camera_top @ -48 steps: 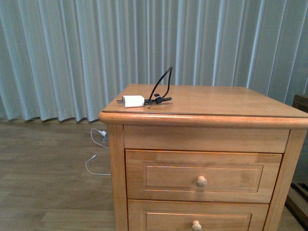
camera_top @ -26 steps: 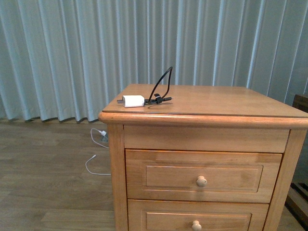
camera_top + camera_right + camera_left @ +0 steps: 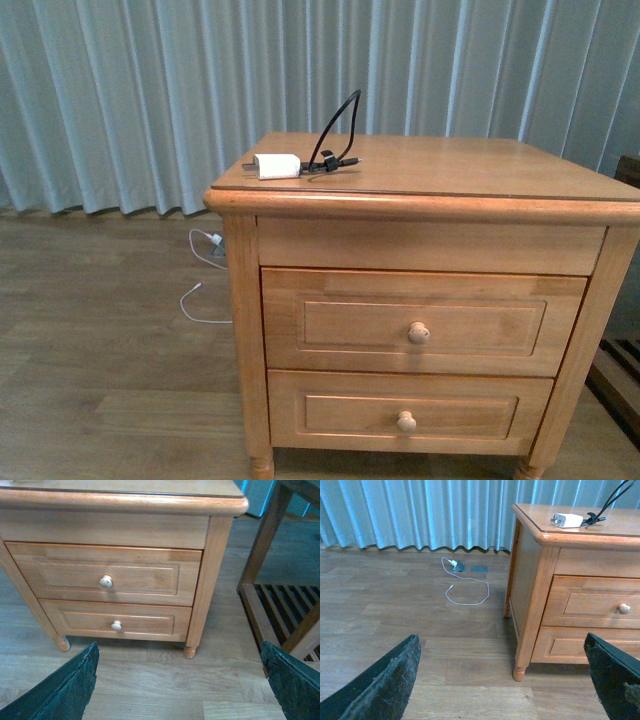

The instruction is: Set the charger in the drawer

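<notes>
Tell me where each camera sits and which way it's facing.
Front: on the body, facing the cabinet; charger on top, upper drawer shut; no arm shows.
Left wrist: on the left arm, facing floor and cabinet corner; the open left claw shows as dark fingers.
Right wrist: on the right arm, looking down at the drawer fronts and a slatted rack; the open right claw shows.
Shared: front and left wrist both show the charger and a white cable on the floor.
</notes>
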Available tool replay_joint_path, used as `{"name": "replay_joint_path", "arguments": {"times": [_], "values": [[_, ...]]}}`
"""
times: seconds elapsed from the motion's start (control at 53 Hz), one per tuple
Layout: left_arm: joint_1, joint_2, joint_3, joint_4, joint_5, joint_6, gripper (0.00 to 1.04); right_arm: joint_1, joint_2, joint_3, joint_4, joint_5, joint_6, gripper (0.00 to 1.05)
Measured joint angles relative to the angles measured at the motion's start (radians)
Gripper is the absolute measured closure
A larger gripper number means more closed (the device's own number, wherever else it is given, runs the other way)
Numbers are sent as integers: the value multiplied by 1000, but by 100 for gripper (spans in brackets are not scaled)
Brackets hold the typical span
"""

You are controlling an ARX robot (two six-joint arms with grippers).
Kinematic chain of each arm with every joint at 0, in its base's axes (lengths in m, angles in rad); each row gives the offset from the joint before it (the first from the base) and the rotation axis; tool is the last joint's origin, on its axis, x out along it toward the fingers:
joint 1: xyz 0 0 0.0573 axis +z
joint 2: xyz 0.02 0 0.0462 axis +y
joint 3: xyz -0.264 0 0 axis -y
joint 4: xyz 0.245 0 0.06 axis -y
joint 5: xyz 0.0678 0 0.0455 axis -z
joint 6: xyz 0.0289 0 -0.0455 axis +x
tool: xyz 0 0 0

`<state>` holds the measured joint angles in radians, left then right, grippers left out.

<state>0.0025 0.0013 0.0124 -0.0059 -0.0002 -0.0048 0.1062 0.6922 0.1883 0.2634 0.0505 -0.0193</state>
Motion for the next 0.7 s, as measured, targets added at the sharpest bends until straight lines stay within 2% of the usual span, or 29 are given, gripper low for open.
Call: {"name": "replay_joint_path", "arguments": {"times": [0.132,0.321,0.453,0.699], "values": [[0,0,0,0,0,0,6,74,338,117,167,17,-5,8],[0,0,0,0,0,0,6,169,748,307,324,67,-14,8],[0,0,0,0,0,0,6,209,1026,472,361,106,21,8],[0,0,0,0,0,0,6,229,1379,762,375,182,122,8]]}}
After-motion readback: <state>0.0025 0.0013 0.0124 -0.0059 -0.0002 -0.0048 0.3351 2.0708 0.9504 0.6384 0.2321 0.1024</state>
